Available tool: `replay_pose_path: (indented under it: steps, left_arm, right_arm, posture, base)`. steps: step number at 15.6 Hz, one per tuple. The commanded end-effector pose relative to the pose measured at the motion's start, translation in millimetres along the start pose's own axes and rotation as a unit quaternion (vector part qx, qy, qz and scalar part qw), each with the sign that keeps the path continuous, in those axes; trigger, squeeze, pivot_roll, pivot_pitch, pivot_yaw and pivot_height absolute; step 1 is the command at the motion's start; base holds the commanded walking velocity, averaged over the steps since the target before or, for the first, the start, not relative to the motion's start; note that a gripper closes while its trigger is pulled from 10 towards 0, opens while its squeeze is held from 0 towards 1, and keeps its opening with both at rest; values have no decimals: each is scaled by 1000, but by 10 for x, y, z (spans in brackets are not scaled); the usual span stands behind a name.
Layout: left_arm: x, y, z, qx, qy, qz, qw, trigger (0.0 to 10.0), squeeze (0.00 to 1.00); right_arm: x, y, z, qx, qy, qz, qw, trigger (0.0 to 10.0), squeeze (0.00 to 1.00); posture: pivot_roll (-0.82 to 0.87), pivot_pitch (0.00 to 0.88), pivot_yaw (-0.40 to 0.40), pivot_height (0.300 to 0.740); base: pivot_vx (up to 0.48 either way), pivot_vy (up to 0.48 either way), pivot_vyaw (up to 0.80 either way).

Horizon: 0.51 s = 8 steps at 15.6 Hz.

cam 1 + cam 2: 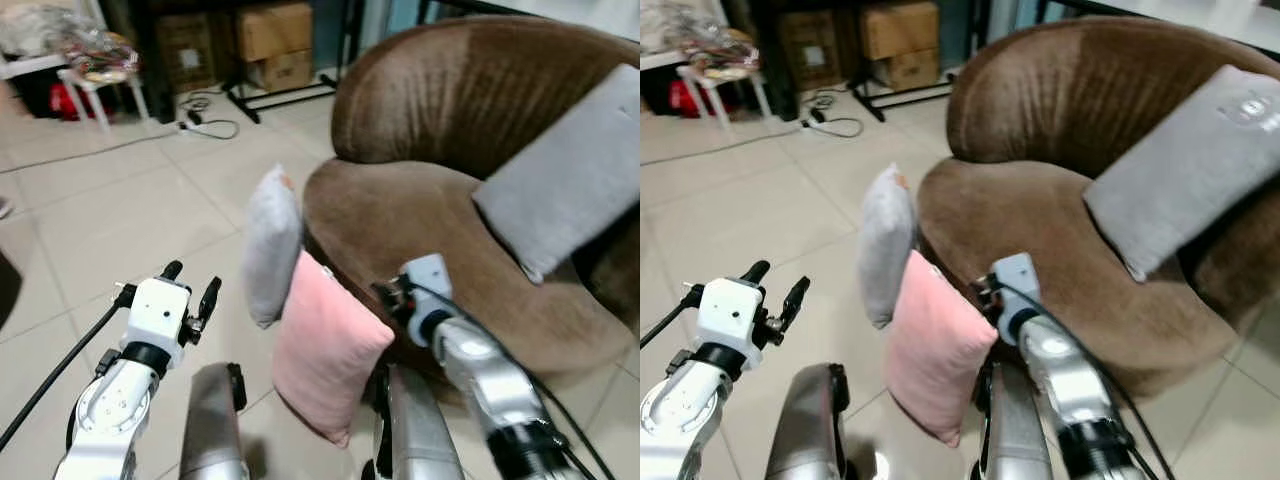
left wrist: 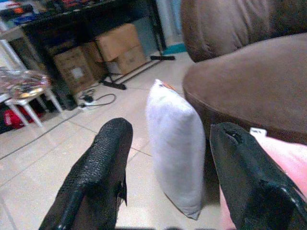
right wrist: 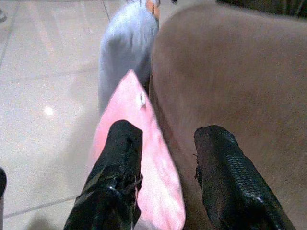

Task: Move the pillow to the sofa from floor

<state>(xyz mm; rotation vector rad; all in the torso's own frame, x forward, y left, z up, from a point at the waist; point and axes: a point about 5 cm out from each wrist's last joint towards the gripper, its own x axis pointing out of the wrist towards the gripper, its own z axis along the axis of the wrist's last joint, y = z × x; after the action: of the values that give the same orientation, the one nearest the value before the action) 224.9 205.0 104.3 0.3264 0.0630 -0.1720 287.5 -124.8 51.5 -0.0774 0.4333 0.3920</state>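
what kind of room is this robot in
Most likely a home living room: a brown round sofa with a grey pillow on it, pink and grey pillows on the tiled floor, cardboard boxes behind.

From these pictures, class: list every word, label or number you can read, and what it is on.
None can be read.
White label on a cardboard box: too blurred.
Pale mark on the grey sofa pillow: too blurred.
Small tag on the pink pillow: too small.
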Motion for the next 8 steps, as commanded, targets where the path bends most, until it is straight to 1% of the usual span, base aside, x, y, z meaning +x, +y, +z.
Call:
replay_pose_path:
  steps: [1, 3, 4, 5, 6, 7, 8]
  left_arm:
    - [17, -27, 14, 5, -2, -15, 1000, 10000, 0]
    - [7, -64, -9, 0, 3, -30, 1000, 10000, 0]
    - [-16, -107, -39, -4, 10, -49, 999, 10000, 0]
    - [-43, -145, -68, -4, 17, -69, 997, 10000, 0]
    - [-60, -166, -84, -6, 24, -88, 996, 10000, 0]
    - [-106, -203, -90, -8, 31, -121, 992, 10000, 0]
    - [-152, -208, -78, -4, 30, -135, 990, 10000, 0]
  right_arm:
    - [44, 10, -10, -5, 4, 2, 1000, 10000, 0]
    - [98, 62, -35, -2, 7, 13, 1000, 10000, 0]
    - [129, 112, -38, 5, 7, 23, 1000, 10000, 686]
    - [166, 162, -24, 25, 2, 31, 999, 10000, 1000]
    - [198, 186, -8, 30, -3, 33, 999, 10000, 1000]
    - [234, 220, 5, 34, -9, 38, 999, 10000, 1000]
    - [274, 254, 15, 34, -13, 40, 999, 10000, 1000]
  posture:
    - [-59, 0, -40, 463]
    - [-60, 0, -45, 448]
    - [-62, 0, -50, 448]
    - [-61, 0, -54, 448]
    - [-60, 0, -57, 448]
    - [-56, 0, -63, 448]
    - [-47, 0, -72, 448]
  base:
    - [0, 0, 0]
    - [0, 0, 0]
    - [0, 0, 0]
    - [0, 0, 0]
    - [0, 0, 0]
    - [0, 0, 0]
    - [0, 0, 0]
